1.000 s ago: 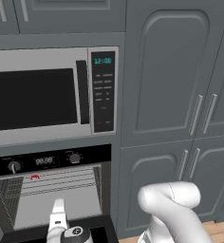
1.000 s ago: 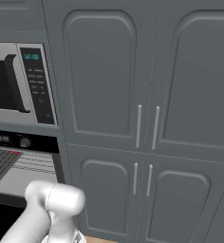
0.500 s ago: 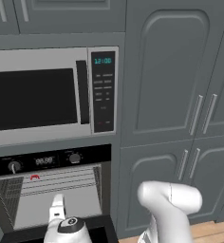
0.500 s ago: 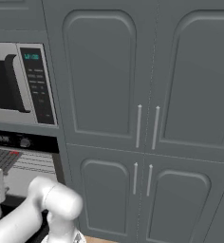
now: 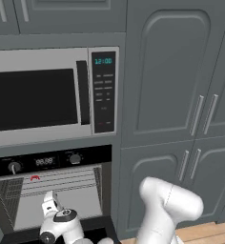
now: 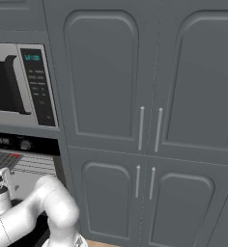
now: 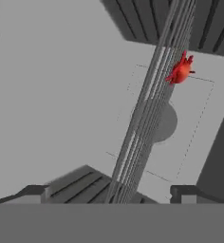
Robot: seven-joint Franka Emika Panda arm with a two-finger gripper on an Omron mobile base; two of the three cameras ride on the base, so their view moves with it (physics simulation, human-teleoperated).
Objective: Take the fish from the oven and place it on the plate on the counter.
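The oven stands open below the microwave, its grey inside and wire racks in sight. A small red-orange fish lies on the upper rack near the back left, seen also as the fish and the fish. My gripper reaches into the oven mouth, lower than the fish and a little to its right. In the hand view the gripper is open with nothing between its fingertips, and the fish lies well ahead of it at the upper right. The plate and the counter are out of view.
A silver microwave with a keypad sits directly above the oven's black knob panel. Tall grey cabinet doors fill the wall to the right. The oven's dropped door lies below my hand. The wire rack runs across the hand view.
My hand has moved up and forward into the oven opening, slightly leftward, and has come into the right base view. The jaws stay open. The fish has not moved.
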